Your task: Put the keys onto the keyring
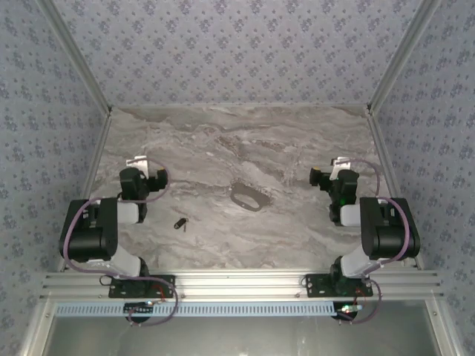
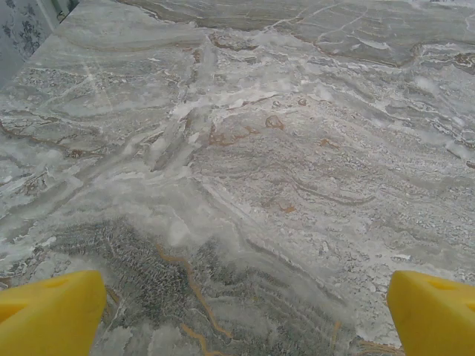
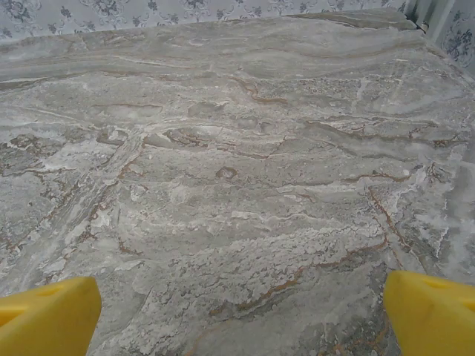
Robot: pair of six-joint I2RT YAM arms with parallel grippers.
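The keyring (image 1: 249, 196) lies flat at the front left of the marble table. The keys (image 1: 180, 223), one tiny dark piece with a pale end, lie with it. My left gripper (image 1: 146, 170) hovers at the table's left side, behind and left of the keys. Its yellow fingertips (image 2: 48, 315) stand wide apart over bare marble, so it is open and holds nothing. My right gripper (image 1: 335, 172) is at the right side, well right of the keyring. Its yellow fingertips (image 3: 434, 311) are spread wide too, with nothing between them.
Patterned walls (image 1: 237, 48) with aluminium posts (image 1: 74, 55) close in the table at the back and both sides. An aluminium rail (image 1: 237, 282) carrying both arm bases runs along the near edge. Bare marble (image 1: 245, 141) lies between the two arms.
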